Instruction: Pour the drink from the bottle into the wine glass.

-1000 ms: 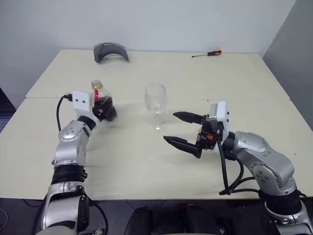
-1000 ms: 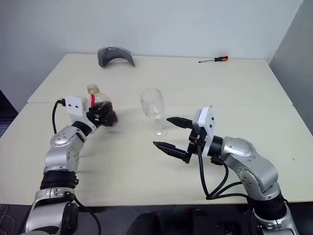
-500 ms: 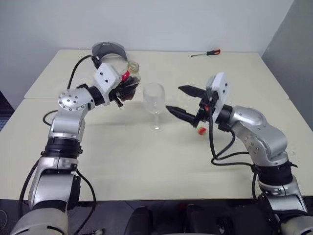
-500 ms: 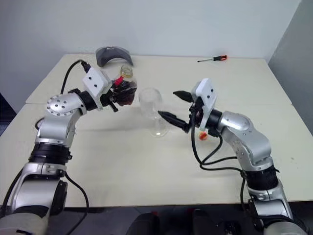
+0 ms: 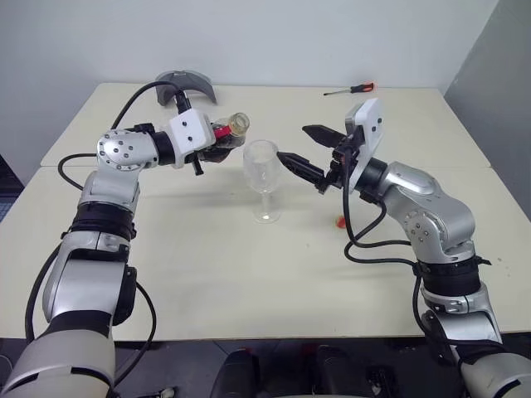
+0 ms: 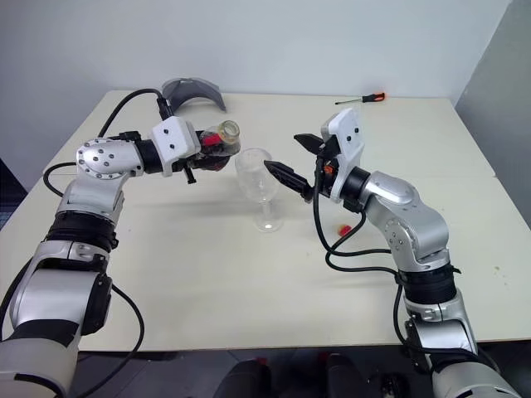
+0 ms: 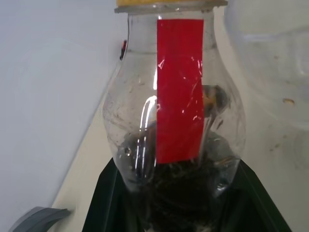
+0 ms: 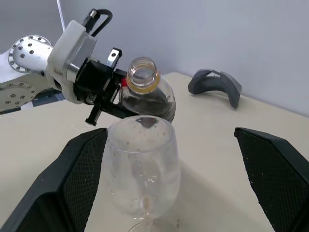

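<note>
My left gripper (image 5: 207, 152) is shut on the bottle (image 5: 232, 127), which is lifted off the table and tipped over, its open mouth (image 8: 143, 73) pointing at the wine glass rim. The dark drink (image 7: 179, 191) lies in the bottle's body beside the red label (image 7: 178, 87). The wine glass (image 5: 264, 171) stands upright on the table, and I see no stream between bottle and glass. My right gripper (image 5: 292, 142) hangs open just right of the bowl at bowl height, not touching it. Its fingers (image 8: 72, 183) frame the glass (image 8: 143, 159) in the right wrist view.
A small red-orange thing (image 5: 339, 221) lies on the table under my right forearm. A grey curved object (image 5: 185, 84) sits at the back left and a red-handled screwdriver (image 5: 352, 89) at the back right. A seam (image 5: 465, 168) crosses the cream table.
My left arm lifted the bottle off the table, swung it right to the glass and tipped it over. My open right gripper rose and moved forward to the bowl.
</note>
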Action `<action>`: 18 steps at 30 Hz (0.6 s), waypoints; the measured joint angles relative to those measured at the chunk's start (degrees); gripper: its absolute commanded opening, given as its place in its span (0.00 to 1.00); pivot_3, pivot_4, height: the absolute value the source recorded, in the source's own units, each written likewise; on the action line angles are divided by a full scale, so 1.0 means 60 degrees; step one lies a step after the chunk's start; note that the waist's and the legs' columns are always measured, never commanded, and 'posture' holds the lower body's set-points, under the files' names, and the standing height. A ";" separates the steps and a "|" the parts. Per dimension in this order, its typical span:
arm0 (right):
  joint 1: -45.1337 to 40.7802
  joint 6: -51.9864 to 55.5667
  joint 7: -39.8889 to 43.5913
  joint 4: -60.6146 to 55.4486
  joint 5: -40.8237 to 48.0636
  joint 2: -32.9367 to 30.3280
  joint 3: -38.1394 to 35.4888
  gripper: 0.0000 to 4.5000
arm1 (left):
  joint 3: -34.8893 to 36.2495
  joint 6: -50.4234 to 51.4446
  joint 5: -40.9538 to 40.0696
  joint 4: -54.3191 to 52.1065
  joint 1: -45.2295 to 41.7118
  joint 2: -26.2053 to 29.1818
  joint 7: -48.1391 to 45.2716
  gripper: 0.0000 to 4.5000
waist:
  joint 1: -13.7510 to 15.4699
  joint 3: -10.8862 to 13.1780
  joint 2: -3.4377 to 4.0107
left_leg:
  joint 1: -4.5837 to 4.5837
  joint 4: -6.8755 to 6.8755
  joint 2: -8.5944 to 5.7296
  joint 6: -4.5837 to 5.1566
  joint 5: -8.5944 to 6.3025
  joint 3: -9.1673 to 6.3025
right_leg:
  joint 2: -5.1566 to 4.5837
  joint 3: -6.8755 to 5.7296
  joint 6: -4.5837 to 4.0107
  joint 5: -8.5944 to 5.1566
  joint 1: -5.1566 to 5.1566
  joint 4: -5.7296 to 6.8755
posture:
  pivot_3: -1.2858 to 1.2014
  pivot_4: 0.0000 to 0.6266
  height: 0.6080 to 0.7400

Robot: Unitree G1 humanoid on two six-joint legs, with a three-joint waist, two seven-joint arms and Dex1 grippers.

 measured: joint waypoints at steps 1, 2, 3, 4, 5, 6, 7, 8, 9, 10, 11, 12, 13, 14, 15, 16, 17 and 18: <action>0.0001 0.0056 0.0061 -0.0111 0.0107 0.0023 -0.0011 1.00 | 0.0000 -0.0057 0.0066 0.0117 -0.0102 0.0003 -0.0024 0.28 | -0.0002 0.0000 0.0000 | -0.0001 0.0000 0.0000 0.0001 0.0000 -0.0001 | 0.0000 -0.0001 0.0000 0.0000 -0.0001 0.0000 | 0.52 0.24 1.00; 0.0001 0.0105 0.0138 -0.0236 0.0277 0.0052 -0.0016 1.00 | -0.0001 -0.0151 0.0093 0.0265 -0.0245 0.0003 -0.0029 0.28 | -0.0002 0.0000 0.0000 | -0.0002 0.0000 0.0000 0.0003 -0.0002 -0.0002 | 0.0000 -0.0001 0.0000 0.0000 -0.0001 -0.0001 | 0.52 0.24 1.00; 0.0004 0.0138 0.0182 -0.0309 0.0374 0.0072 -0.0017 1.00 | 0.0000 -0.0216 0.0100 0.0338 -0.0337 0.0002 -0.0029 0.28 | -0.0003 0.0000 0.0000 | -0.0002 0.0000 -0.0001 0.0004 -0.0003 -0.0001 | 0.0000 -0.0001 0.0000 0.0000 -0.0001 -0.0001 | 0.52 0.24 1.00; 0.0019 0.0166 0.0269 -0.0404 0.0471 0.0103 -0.0020 1.00 | 0.0001 -0.0328 0.0110 0.0444 -0.0452 0.0003 -0.0031 0.28 | -0.0004 0.0000 0.0000 | -0.0002 0.0000 -0.0002 0.0005 -0.0003 0.0000 | -0.0001 0.0000 0.0000 0.0000 -0.0001 -0.0002 | 0.52 0.24 1.00; 0.0047 0.0174 0.0337 -0.0491 0.0599 0.0138 -0.0020 1.00 | 0.0005 -0.0426 0.0117 0.0468 -0.0521 0.0002 -0.0036 0.28 | -0.0004 0.0000 0.0000 | -0.0002 0.0000 -0.0002 0.0005 -0.0003 0.0001 | -0.0001 0.0001 0.0000 0.0000 -0.0001 -0.0001 | 0.52 0.24 1.00; 0.0065 0.0181 0.0377 -0.0558 0.0713 0.0174 -0.0020 1.00 | 0.0003 -0.0519 0.0134 0.0509 -0.0578 0.0001 -0.0046 0.28 | -0.0007 0.0000 0.0000 | -0.0001 0.0001 -0.0001 0.0005 -0.0003 0.0001 | -0.0001 0.0001 0.0000 0.0000 -0.0001 0.0000 | 0.52 0.24 1.00; 0.0086 0.0192 0.0454 -0.0614 0.0784 0.0188 -0.0018 1.00 | 0.0001 -0.0622 0.0154 0.0573 -0.0623 0.0001 -0.0061 0.28 | -0.0008 0.0000 0.0000 | 0.0000 0.0000 -0.0001 0.0005 -0.0003 0.0001 | -0.0001 0.0001 0.0000 0.0000 -0.0001 0.0000 | 0.52 0.24 1.00; 0.0124 0.0205 0.0524 -0.0676 0.0820 0.0183 -0.0017 1.00 | 0.0000 -0.0708 0.0172 0.0660 -0.0650 0.0001 -0.0089 0.28 | -0.0008 0.0000 0.0000 | 0.0000 0.0000 -0.0001 0.0005 -0.0003 0.0001 | -0.0001 0.0001 0.0000 0.0000 -0.0001 0.0001 | 0.52 0.24 1.00; 0.0163 0.0213 0.0538 -0.0699 0.0837 0.0177 -0.0014 1.00 | -0.0004 -0.0784 0.0180 0.0721 -0.0653 0.0001 -0.0127 0.28 | -0.0009 0.0000 0.0000 | 0.0000 0.0000 -0.0001 0.0006 -0.0003 0.0000 | -0.0001 0.0000 0.0000 0.0000 -0.0001 0.0002 | 0.52 0.24 1.00; 0.0236 0.0230 0.0539 -0.0702 0.0843 0.0164 -0.0012 1.00 | -0.0021 -0.0835 0.0191 0.0799 -0.0653 0.0000 -0.0217 0.28 | -0.0010 0.0000 0.0000 | 0.0000 0.0001 -0.0001 0.0006 -0.0003 0.0000 | -0.0001 -0.0001 0.0000 0.0000 -0.0001 0.0002 | 0.52 0.24 1.00; 0.0297 0.0248 0.0539 -0.0694 0.0839 0.0147 -0.0010 1.00 | -0.0030 -0.0852 0.0220 0.0851 -0.0653 0.0000 -0.0262 0.28 | -0.0012 0.0000 0.0000 | -0.0001 0.0001 -0.0001 0.0006 -0.0003 0.0000 | -0.0001 -0.0001 0.0000 0.0000 -0.0002 0.0002 | 0.52 0.24 1.00; 0.0332 0.0254 0.0540 -0.0672 0.0830 0.0126 0.0000 1.00 | -0.0031 -0.0886 0.0244 0.0878 -0.0653 0.0000 -0.0287 0.28 | -0.0014 0.0000 0.0000 | -0.0001 0.0001 -0.0001 0.0005 -0.0003 0.0000 | -0.0001 0.0000 0.0000 0.0000 -0.0002 0.0002 | 0.52 0.24 1.00; 0.0340 0.0256 0.0539 -0.0653 0.0810 0.0100 0.0002 1.00 | -0.0032 -0.0982 0.0265 0.0881 -0.0655 0.0000 -0.0312 0.28 | -0.0018 0.0000 0.0000 | -0.0001 0.0001 -0.0001 0.0005 -0.0002 0.0001 | -0.0001 0.0000 0.0000 0.0000 -0.0002 0.0001 | 0.52 0.24 1.00; 0.0339 0.0256 0.0539 -0.0652 0.0794 0.0080 0.0002 1.00 | -0.0032 -0.1060 0.0273 0.0884 -0.0667 0.0000 -0.0363 0.28 | -0.0022 0.0000 0.0000 | -0.0001 0.0001 -0.0001 0.0004 -0.0002 0.0001 | -0.0001 0.0000 0.0000 0.0000 -0.0002 0.0001 | 0.52 0.24 1.00; 0.0339 0.0255 0.0538 -0.0651 0.0775 0.0064 0.0002 1.00 | -0.0036 -0.1136 0.0290 0.0902 -0.0693 0.0001 -0.0415 0.28 | -0.0024 0.0000 0.0000 | -0.0001 0.0000 -0.0001 0.0004 -0.0002 0.0000 | -0.0001 -0.0001 0.0000 0.0000 -0.0002 0.0001 | 0.52 0.24 1.00; 0.0339 0.0255 0.0537 -0.0645 0.0760 0.0057 0.0002 1.00 | -0.0039 -0.1221 0.0306 0.0950 -0.0731 0.0001 -0.0448 0.28 | -0.0026 0.0000 0.0000 | -0.0001 0.0000 -0.0001 0.0004 -0.0002 0.0001 | -0.0001 0.0000 0.0000 0.0000 -0.0002 0.0001 | 0.52 0.24 1.00; 0.0339 0.0255 0.0536 -0.0643 0.0754 0.0056 0.0002 1.00 | -0.0045 -0.1257 0.0321 0.1047 -0.0792 0.0001 -0.0457 0.28 | -0.0028 0.0000 0.0000 | -0.0001 0.0001 -0.0001 0.0004 -0.0002 0.0001 | -0.0001 -0.0001 0.0000 0.0000 -0.0002 0.0002 | 0.52 0.24 1.00; 0.0339 0.0254 0.0534 -0.0640 0.0741 0.0056 0.0002 1.00 | -0.0045 -0.1306 0.0349 0.1113 -0.0839 0.0003 -0.0457 0.28 | -0.0030 0.0000 0.0000 | 0.0000 0.0001 -0.0001 0.0004 -0.0002 0.0000 | -0.0001 0.0000 0.0000 0.0000 -0.0002 0.0003 | 0.52 0.24 1.00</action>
